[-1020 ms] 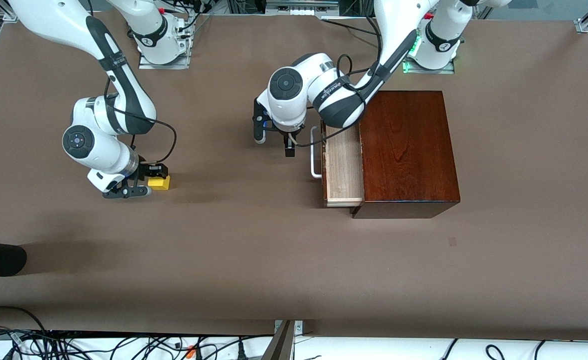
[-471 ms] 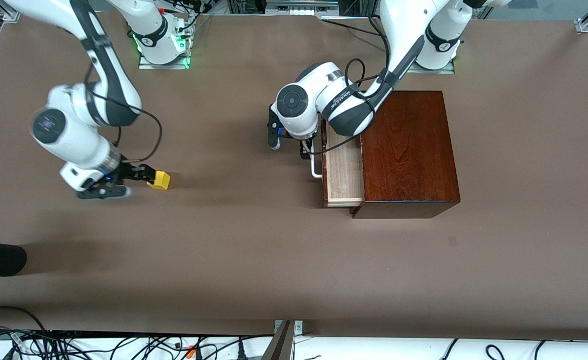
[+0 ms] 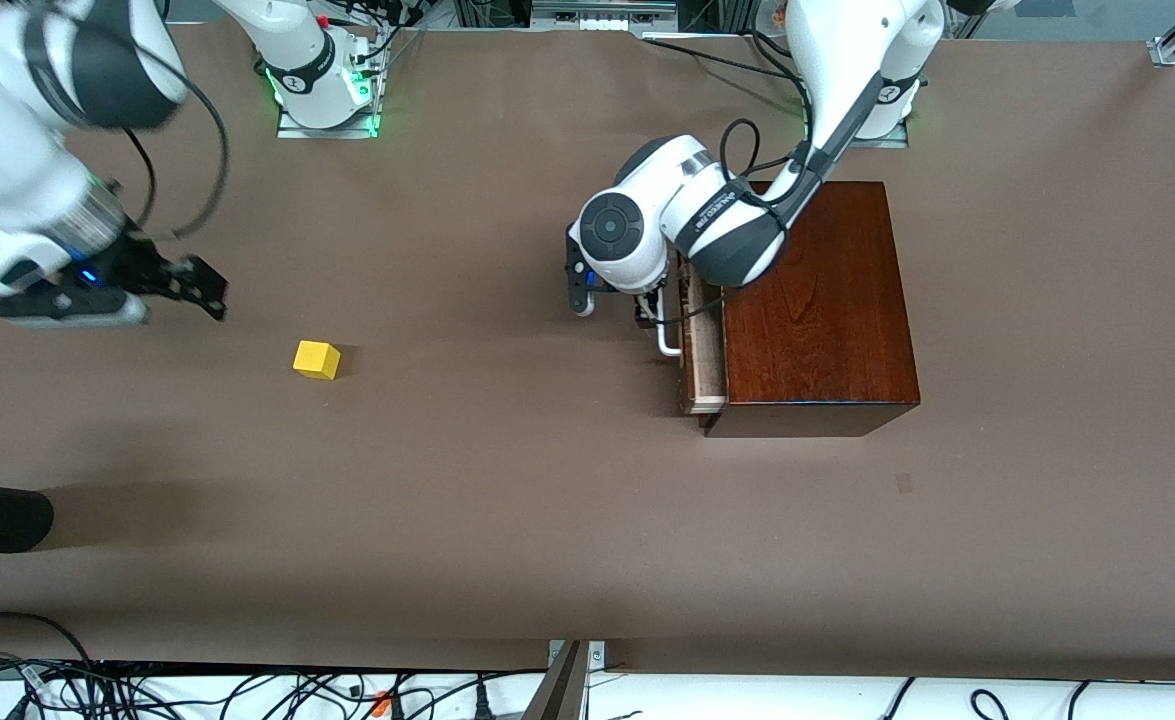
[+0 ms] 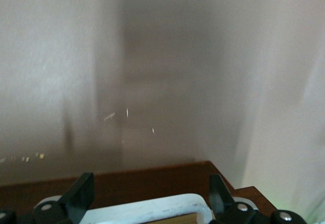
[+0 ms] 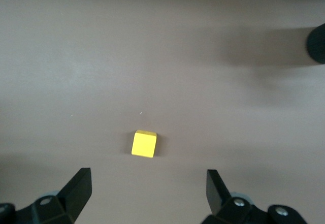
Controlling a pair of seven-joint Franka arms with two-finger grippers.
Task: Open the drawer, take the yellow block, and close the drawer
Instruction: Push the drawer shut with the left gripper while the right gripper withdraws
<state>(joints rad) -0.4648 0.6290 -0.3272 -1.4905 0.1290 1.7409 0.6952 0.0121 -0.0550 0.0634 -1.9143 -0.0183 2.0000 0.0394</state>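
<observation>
Drawer nearly shut, your spread left pincer straddling its white handle; right pincer spread above the yellow block.

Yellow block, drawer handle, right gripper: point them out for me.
yellow block (image 3: 316, 359): front view, top face.
drawer handle (image 4: 152, 209): left wrist view, white bar between the fingers.
right gripper (image 5: 147, 191): right wrist view, gap between open fingers.

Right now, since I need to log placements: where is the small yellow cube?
The small yellow cube sits alone on the brown table, toward the right arm's end, well apart from the dark wooden box; it is free of the open right end effector.
</observation>
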